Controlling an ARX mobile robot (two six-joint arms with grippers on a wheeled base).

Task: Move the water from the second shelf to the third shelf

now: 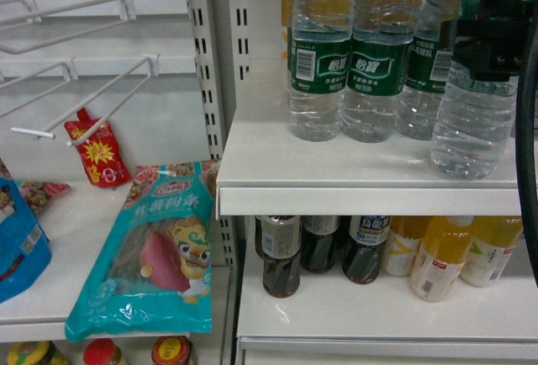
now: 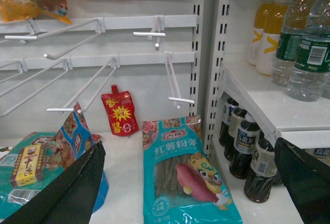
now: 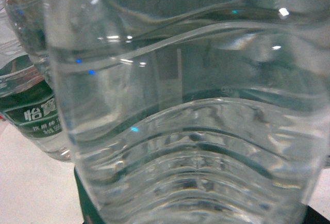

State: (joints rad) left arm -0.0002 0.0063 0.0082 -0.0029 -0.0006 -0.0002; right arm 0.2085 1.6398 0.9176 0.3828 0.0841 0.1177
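Several water bottles with green labels (image 1: 321, 62) stand on the white shelf (image 1: 277, 167) at the upper right of the head view. One clear ribbed water bottle (image 1: 473, 125) stands nearest the shelf's front edge, and my right gripper (image 1: 496, 37), black, is shut round its label height. In the right wrist view that bottle (image 3: 196, 131) fills almost the whole frame, with another green-labelled bottle (image 3: 31, 115) behind it on the left. My left gripper (image 2: 180, 182) hangs open over the left bay, one black finger (image 2: 62, 193) at each side of that view, holding nothing.
On the shelf below stand dark drink bottles (image 1: 282, 256) and orange and yellow drink bottles (image 1: 441, 256). In the left bay lie a teal noodle pack (image 1: 155, 247), a red pouch (image 1: 99, 150) and a blue pack (image 1: 17, 243). White peg hooks (image 1: 101, 100) jut out above them.
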